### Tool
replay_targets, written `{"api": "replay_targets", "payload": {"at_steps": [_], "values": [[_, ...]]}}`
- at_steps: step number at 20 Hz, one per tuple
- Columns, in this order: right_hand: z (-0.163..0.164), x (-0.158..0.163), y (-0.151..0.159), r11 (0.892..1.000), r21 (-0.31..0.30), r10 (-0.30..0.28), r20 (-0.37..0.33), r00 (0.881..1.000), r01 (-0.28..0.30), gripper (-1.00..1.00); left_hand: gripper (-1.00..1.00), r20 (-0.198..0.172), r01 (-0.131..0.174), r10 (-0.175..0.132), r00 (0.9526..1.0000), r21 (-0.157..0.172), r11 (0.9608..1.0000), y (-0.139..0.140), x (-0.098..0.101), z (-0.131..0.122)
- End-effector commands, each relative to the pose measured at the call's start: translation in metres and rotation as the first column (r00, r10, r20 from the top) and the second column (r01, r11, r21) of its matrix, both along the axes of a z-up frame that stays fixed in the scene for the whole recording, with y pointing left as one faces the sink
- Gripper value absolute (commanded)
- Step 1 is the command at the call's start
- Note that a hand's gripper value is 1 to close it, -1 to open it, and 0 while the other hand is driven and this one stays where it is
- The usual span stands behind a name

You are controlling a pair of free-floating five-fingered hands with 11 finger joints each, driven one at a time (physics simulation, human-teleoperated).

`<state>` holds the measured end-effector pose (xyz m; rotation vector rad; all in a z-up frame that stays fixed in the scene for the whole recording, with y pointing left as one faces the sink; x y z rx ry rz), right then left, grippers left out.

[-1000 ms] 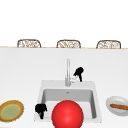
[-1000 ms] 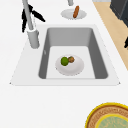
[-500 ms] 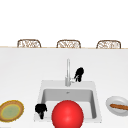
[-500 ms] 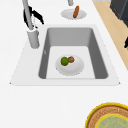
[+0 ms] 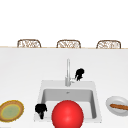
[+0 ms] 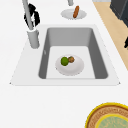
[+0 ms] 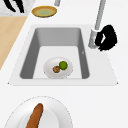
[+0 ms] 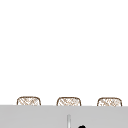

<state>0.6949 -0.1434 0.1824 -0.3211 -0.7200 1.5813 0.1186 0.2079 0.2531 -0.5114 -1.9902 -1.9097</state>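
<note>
White countertop [image 5: 25, 75] surrounds a grey sink [image 5: 43, 86], with three woven chair backs [image 5: 68, 44] seen beyond its far edge. At the back rim of the sink a tall faucet [image 5: 67, 72] stands upright. The right hand [image 5: 79, 73] is seen just beside the faucet base, at the short lever that juts from it; its fingers are curled in the right side view [image 7: 107, 38], but whether the lever is actually clasped cannot be told. The same hand is seen behind the faucet stem in the left side view [image 6: 32, 16]. The left hand [image 5: 40, 109] hangs at the sink's front left corner, fingers pointing down and loosely spread, with nothing held. Inside the basin a white plate [image 6: 75, 68] is laid, bearing a green round fruit [image 6: 64, 61] touching a brown one [image 6: 71, 59]. A red ball [image 5: 67, 114] is seen at the sink's front edge. A yellow-rimmed plate [image 5: 11, 110] is set left of the sink, and a white dish [image 5: 112, 105] holding a sausage [image 5: 119, 107] is set to the right
</note>
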Motion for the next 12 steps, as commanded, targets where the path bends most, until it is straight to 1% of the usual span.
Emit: {"api": "replay_targets", "payload": {"at_steps": [1,4,6,9,10,12], "values": [[0.016,0.002,0.016,1.0,-0.009,-0.027,-0.02,0.999,0.026,1.0,0.0,0.0,0.0,0.0,1.0,0.0,1.0,0.0,0.0,0.0],[0.016,-0.003,0.017,0.998,-0.037,-0.043,0.031,0.999,0.045,1.0,0.0,0.0,0.0,0.0,1.0,0.0,1.0,0.0,0.0,0.0],[0.024,-0.003,0.023,0.995,-0.07,-0.065,0.032,0.997,0.067,1.0,0.0,0.0,0.0,0.0,1.0,0.0,1.0,0.0,0.0,0.0],[0.041,-0.002,0.035,0.99,-0.121,-0.067,0.033,0.997,0.071,1.0,0.0,0.0,0.0,0.0,1.0,0.0,1.0,0.0,0.0,0.0],[0.045,-0.002,0.042,0.984,-0.163,-0.065,0.045,0.997,0.071,1.0,0.0,0.0,0.0,0.0,1.0,0.0,1.0,0.0,0.0,0.0],[0.049,-0.004,0.051,0.97,-0.229,-0.068,0.055,0.996,0.079,1.0,0.0,0.0,0.0,0.0,1.0,0.0,1.0,0.0,0.0,0.0]]}}
